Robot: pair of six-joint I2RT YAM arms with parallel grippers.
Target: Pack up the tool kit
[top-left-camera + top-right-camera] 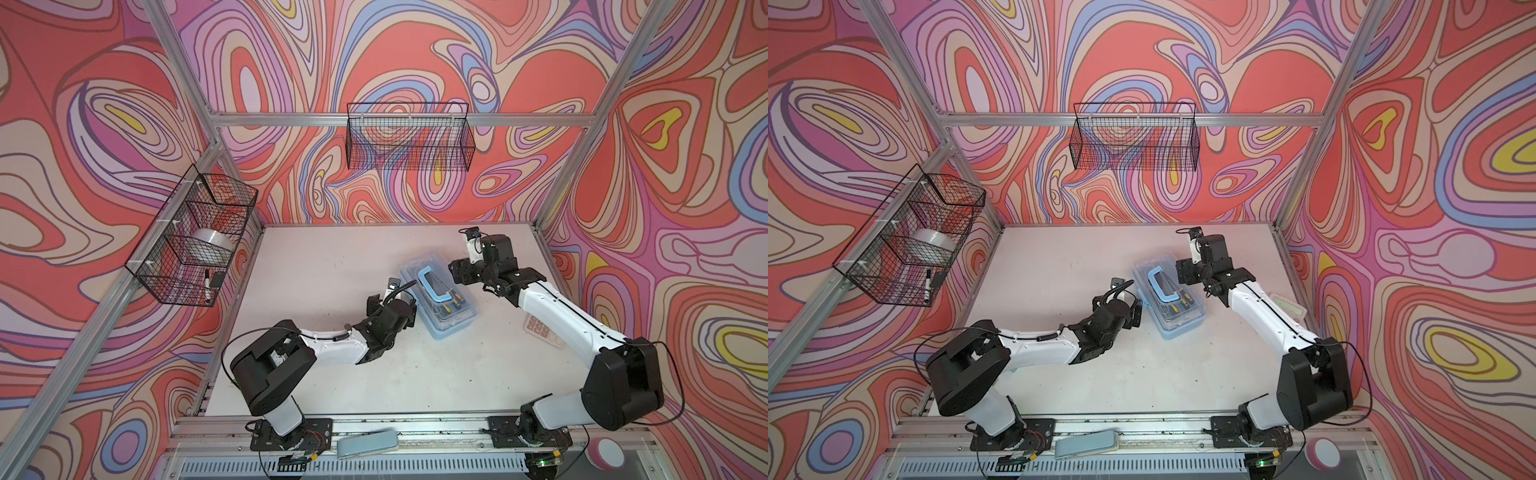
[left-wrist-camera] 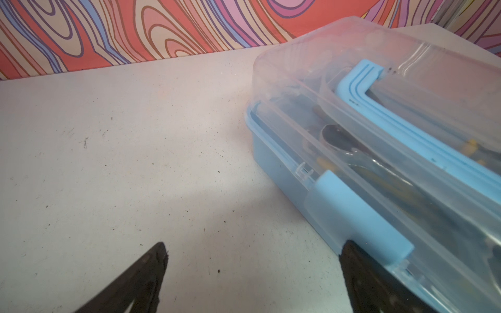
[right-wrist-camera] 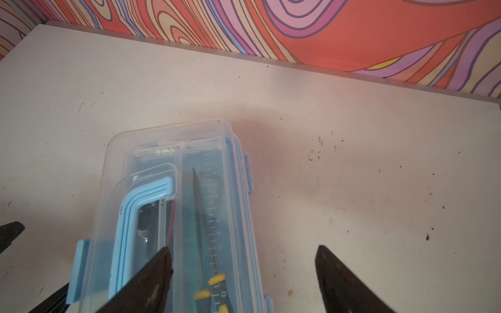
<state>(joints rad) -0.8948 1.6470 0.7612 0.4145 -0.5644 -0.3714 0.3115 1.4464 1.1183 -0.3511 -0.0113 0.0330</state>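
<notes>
1. The tool kit (image 1: 436, 297) lies slantwise on the bench (image 1: 332, 374), just off centre toward 1 o'clock, with its clear lid (image 3: 168, 151) down and its handle (image 1: 432, 286) flat.
2. My left tool (image 2: 254, 245) is spread and empty, one finger at the front latch (image 2: 360, 216) (touching, I think). My right tool (image 3: 244, 249) is spread too, one finger over the lid.
3. I judge this the latching step. Next calls for a firm press without skidding the case.
4. There is open room from 6 to 9 o'clock. A calculator (image 1: 544, 330) crowds the 3 o'clock edge.

Can make out the tools (image 2: 333, 135) through the clear lid (image 2: 298, 62). Only glimpsing part of the calculator (image 1: 542, 330) behind the right arm (image 1: 557, 309).
</notes>
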